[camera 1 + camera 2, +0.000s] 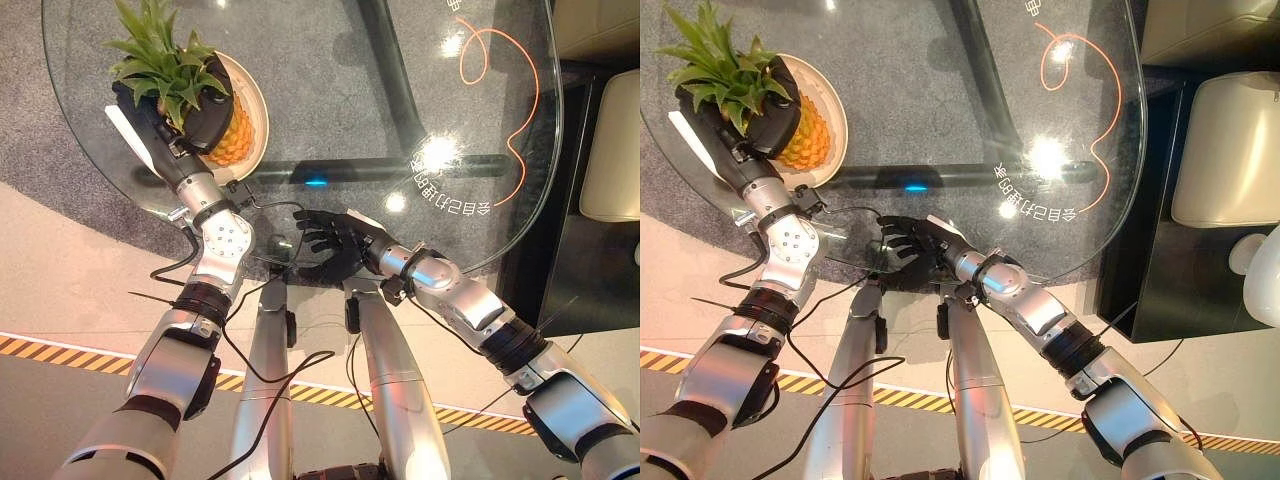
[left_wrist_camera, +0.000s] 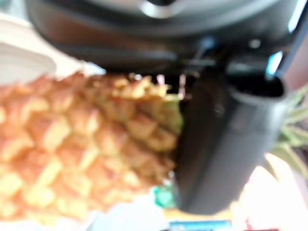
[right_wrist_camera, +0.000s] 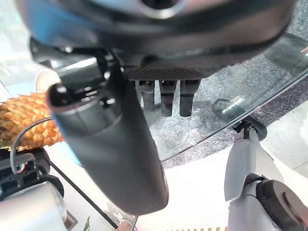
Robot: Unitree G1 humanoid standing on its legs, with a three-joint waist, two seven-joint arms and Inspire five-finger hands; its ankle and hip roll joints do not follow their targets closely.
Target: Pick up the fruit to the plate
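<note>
A round glass table (image 1: 400, 90) fills the view's centre, with an orange line (image 1: 525, 100) at 2 o'clock. A cream seat (image 1: 1230, 150), perhaps a sofa, stands at 3 o'clock.

A golden-orange pineapple (image 1: 228, 140) with a spiky green crown stands upright on the cream plate (image 1: 256, 100) at the glass desk's (image 1: 400, 100) left edge.

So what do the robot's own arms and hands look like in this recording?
Both arms are silver-grey metal segments with black joint bands. The left hand and right hand are dark, with fingers and a thumb. A white cover sits on the back of each hand.
</note>
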